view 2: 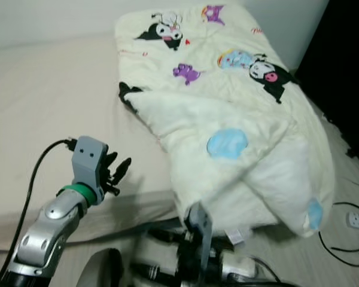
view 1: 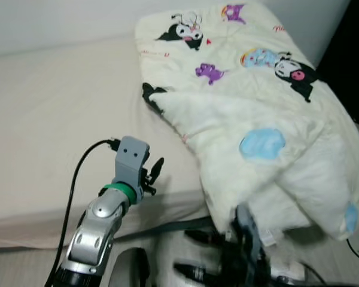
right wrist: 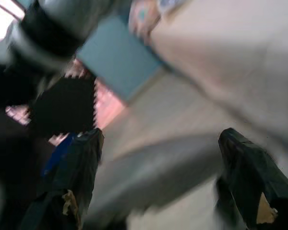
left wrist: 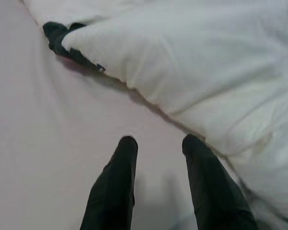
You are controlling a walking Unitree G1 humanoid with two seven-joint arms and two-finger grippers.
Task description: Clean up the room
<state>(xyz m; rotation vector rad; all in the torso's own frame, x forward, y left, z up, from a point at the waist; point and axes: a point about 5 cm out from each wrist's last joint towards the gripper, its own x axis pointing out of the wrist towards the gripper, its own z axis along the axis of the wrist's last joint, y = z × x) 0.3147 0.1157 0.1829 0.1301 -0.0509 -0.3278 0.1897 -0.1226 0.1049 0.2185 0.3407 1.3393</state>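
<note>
left gripper point(left wrist: 156, 143): I held it over the bed point(view 1: 42, 119), fingers spread
right gripper point(right wrist: 163, 143): low, blurred, fingers spread
quilt point(view 1: 251, 107): crumpled beside it
cables point(view 2: 347, 239): on floor

Bed point(view 1: 48, 131) has a plain beige sheet, and a cream cartoon-print comforter point(view 1: 251, 113) is bunched up on its right side, drooping over the edge.

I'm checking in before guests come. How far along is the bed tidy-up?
Done: nothing obvious; the blanket lies bunched and folded over on the right of the bed, one corner hanging off its edge. In hand: the left gripper is open, empty, over bare sheet beside the blanket's edge; the right gripper is open, low by the bedside. Left: gripping and spreading the blanket.
</note>
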